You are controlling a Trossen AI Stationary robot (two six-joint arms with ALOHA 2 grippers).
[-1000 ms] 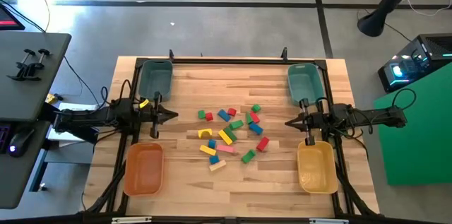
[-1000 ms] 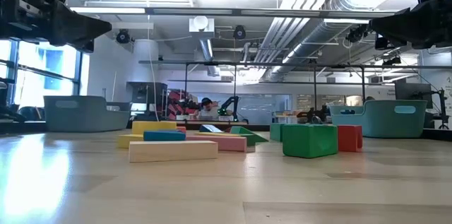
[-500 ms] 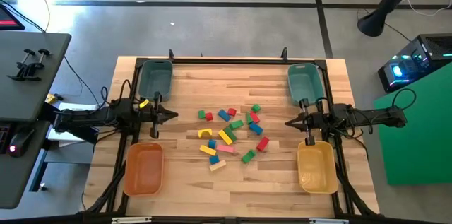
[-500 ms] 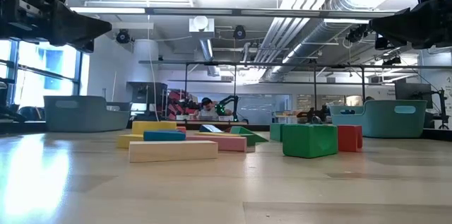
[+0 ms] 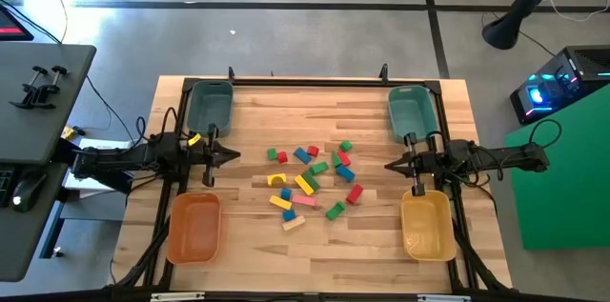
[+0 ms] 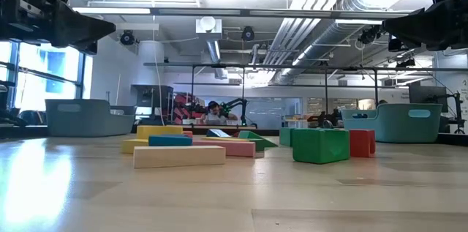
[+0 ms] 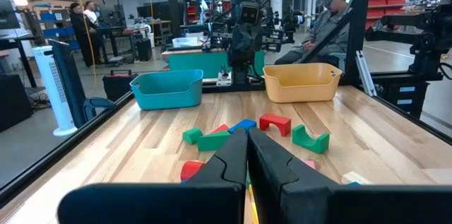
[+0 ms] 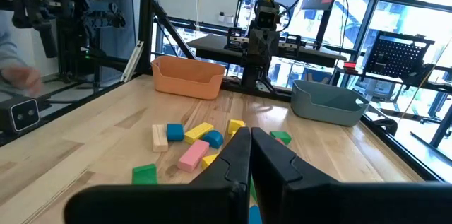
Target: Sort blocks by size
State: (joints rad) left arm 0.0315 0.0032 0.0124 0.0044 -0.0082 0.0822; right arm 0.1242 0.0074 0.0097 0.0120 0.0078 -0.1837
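High view shows you nothing has moved: blocks (image 5: 310, 181) stay scattered mid-surface, well apart from both arms. Left end effector (image 5: 235, 156) and right end effector (image 5: 388, 165) remain closed, empty, at opposite edges.

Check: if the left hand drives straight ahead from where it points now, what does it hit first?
Probably the green block at the near edge of the blocks. The left hand, shut, points across the table at that cluster. It seems to sit above block height, so it may pass over.
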